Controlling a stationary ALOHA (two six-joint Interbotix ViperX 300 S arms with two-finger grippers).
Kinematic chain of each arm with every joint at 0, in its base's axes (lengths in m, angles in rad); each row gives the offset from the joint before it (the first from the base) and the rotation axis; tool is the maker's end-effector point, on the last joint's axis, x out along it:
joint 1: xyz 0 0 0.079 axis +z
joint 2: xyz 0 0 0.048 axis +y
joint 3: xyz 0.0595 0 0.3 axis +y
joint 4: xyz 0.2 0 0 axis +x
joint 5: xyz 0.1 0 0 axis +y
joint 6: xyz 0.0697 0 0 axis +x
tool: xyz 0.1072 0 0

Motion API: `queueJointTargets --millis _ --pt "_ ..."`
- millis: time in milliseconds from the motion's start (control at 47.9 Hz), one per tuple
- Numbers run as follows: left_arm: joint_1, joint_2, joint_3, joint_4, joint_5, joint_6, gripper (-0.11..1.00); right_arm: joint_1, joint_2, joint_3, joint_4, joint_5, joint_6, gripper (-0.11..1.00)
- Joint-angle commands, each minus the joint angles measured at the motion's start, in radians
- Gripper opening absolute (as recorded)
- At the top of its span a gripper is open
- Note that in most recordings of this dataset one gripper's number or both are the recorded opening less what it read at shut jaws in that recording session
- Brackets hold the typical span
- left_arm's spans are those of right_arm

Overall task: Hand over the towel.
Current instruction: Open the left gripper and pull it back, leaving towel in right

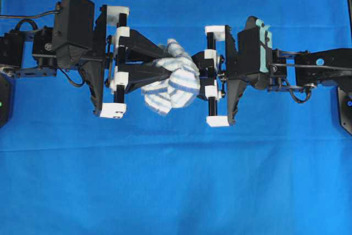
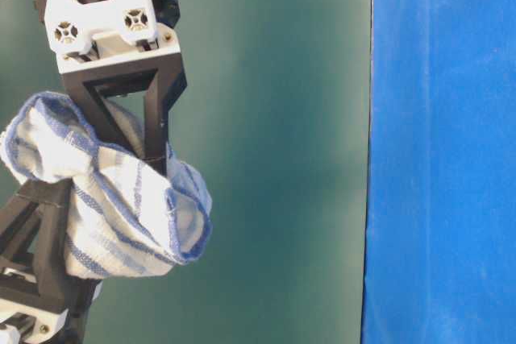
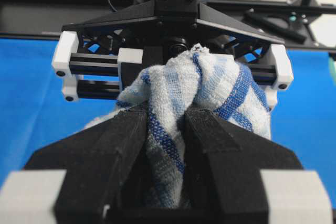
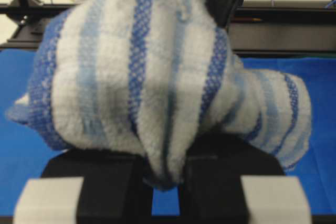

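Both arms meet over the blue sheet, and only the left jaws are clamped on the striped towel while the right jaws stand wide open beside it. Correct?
Not quite. The right gripper is also shut on the towel, as the right wrist view shows; the left gripper pinches it too, over the blue sheet.

Grippers meet nose to nose at mid-span, above the blue sheet [image 1: 176, 191]; the gap between left gripper [image 1: 163, 65] and right gripper [image 1: 199, 71] is packed with the towel [image 1: 171, 85], no passage between them; both sets of fingers pinch cloth, towel bulging past the tips on the near side; sheet open ahead of and behind the joined pair; each arm's own body blocks the line directly behind its gripper; room beneath the hanging towel cannot be judged.
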Motion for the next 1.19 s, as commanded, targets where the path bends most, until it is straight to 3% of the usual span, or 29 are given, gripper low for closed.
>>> queueJointTargets --millis 0,230,459,522,939,1169 --pt "0.006 -0.018 -0.012 0.002 -0.008 0.002 0.14 0.003 -0.011 -0.028 -0.002 -0.002 -0.003 0.12" --pt "0.018 -0.025 -0.008 0.002 -0.011 -0.006 0.18 0.003 -0.015 -0.026 -0.002 0.012 0.000 0.12" --pt "0.018 -0.064 0.026 0.002 -0.018 -0.006 0.84 0.005 -0.048 -0.009 -0.002 0.029 0.002 0.12" --pt "0.018 -0.089 0.044 0.002 -0.020 -0.005 0.92 0.005 -0.061 0.002 -0.002 0.032 0.002 0.12" --pt "0.018 -0.347 0.209 0.002 0.005 -0.005 0.93 0.005 -0.186 0.110 0.003 0.092 0.009 0.12" --pt "0.018 -0.397 0.241 0.000 0.005 -0.005 0.93 0.005 -0.196 0.117 0.006 0.118 0.011 0.12"
